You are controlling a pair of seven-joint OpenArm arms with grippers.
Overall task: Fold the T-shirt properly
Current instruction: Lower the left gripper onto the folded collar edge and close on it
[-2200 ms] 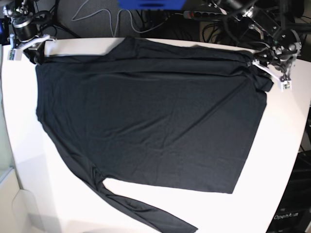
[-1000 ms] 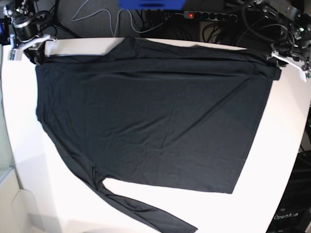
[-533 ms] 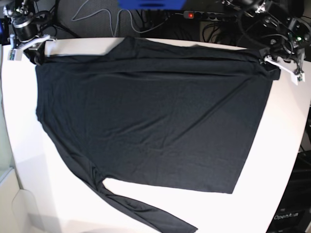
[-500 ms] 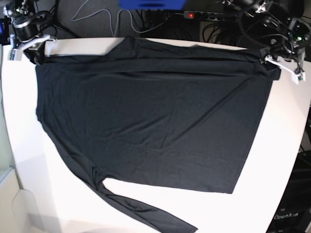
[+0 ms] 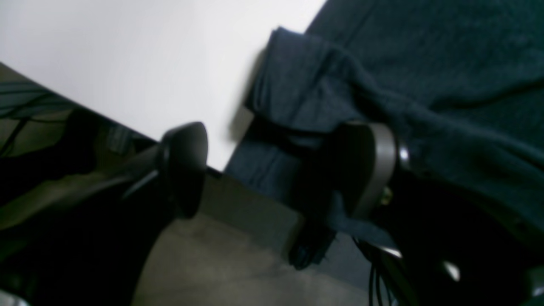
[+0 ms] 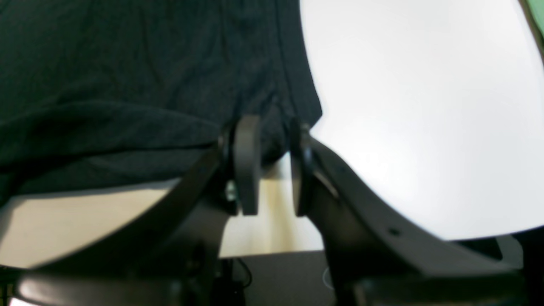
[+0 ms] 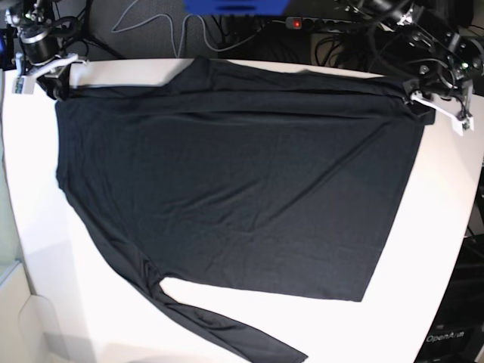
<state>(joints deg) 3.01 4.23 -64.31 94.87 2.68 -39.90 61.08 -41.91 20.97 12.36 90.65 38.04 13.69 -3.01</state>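
- While the T-shirt (image 7: 234,197) lay spread nearly flat over the white counter (image 7: 442,249), its far hem ran close along the counter's back edge, and one long sleeve trailed off toward the near edge.
- At the far corner on the base view's right, the left end effector (image 5: 276,170) stood spread wide; one finger (image 5: 185,163) hung out past the counter's edge over the floor, apart from the cloth, while the other was against a bunched, rolled fold of the shirt's corner.
- That rolled corner lay right at the counter's rim, with a little cloth drooping over it.
- At the opposite far corner, the right end effector (image 6: 272,165) was clenched to a narrow gap above the shirt's edge, no fabric pinched between its pads (image 6: 246,165) just at the counter's border.
- Bare white counter stretched beside the shirt on both sides, widest on the base view's right and along the near edge.
- Cables (image 7: 151,23) and a power strip (image 7: 325,24) crowded the space behind the back edge.
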